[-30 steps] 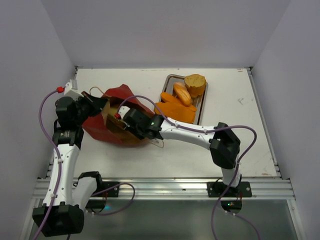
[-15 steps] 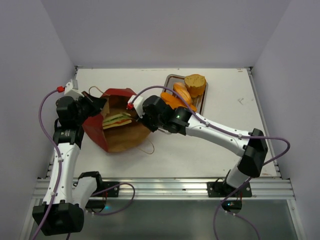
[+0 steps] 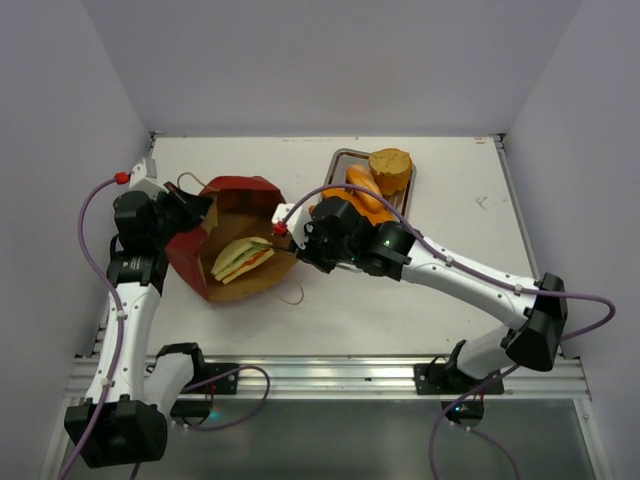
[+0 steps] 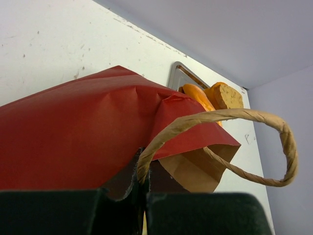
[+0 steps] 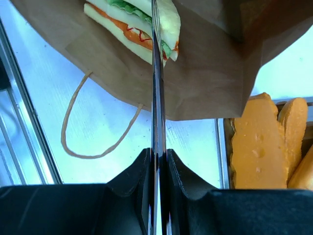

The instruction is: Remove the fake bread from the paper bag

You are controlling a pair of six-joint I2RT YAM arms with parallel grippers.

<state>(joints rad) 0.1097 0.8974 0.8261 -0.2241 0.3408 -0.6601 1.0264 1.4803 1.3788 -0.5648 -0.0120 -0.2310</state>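
Observation:
The paper bag [image 3: 215,195] lies on its side at the left, red outside, its brown mouth facing right. It also shows in the left wrist view [image 4: 73,132] and the right wrist view [image 5: 210,73]. A triangular sandwich [image 3: 243,259] with green filling lies in the mouth, also seen in the right wrist view [image 5: 132,24]. My left gripper [image 3: 195,212] is shut on the bag's upper rim beside a cord handle [image 4: 274,127]. My right gripper [image 3: 298,248] is just outside the mouth, its jaws [image 5: 157,156] shut on a thin shiny strip that runs to the sandwich.
A metal tray [image 3: 340,155] at the back middle holds a round bun [image 3: 390,168], a baguette [image 3: 365,188] and a flat orange slab [image 5: 254,142]. The bag's lower cord handle [image 3: 295,295] lies on the table. Walls close in the left, back and right.
My right gripper has drawn back out of the bag toward the right. The sandwich has come into view and slid toward the bag's mouth. The bag's mouth has opened. The left arm has stayed put.

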